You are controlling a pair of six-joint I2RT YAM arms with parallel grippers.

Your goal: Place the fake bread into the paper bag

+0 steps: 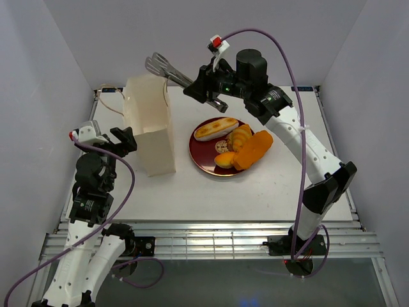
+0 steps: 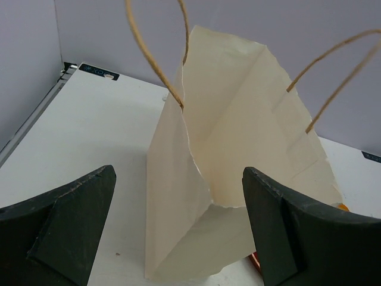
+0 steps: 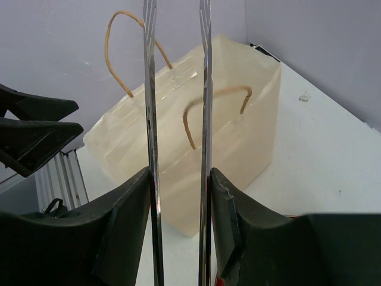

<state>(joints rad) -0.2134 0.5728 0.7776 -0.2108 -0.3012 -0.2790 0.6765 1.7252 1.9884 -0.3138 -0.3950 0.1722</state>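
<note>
The fake bread (image 1: 238, 144) lies on a dark red plate (image 1: 199, 155): a long striped roll (image 1: 216, 128), a croissant (image 1: 241, 136), an orange slab (image 1: 254, 149) and a small bun (image 1: 223, 160). The paper bag (image 1: 150, 125) stands upright and open to the plate's left. My right gripper (image 1: 208, 86) is shut on silver tongs (image 1: 167, 69). In the right wrist view the right gripper (image 3: 178, 176) presses both tong arms (image 3: 151, 89), which stand apart with nothing between them above the bag (image 3: 232, 137). My left gripper (image 2: 178, 174) is open, facing the bag's (image 2: 238, 137) side without touching it.
The bag's string handles (image 2: 152, 56) stick up from its mouth. White walls close in the table on the left, back and right. A metal rail (image 1: 211, 230) runs along the near edge.
</note>
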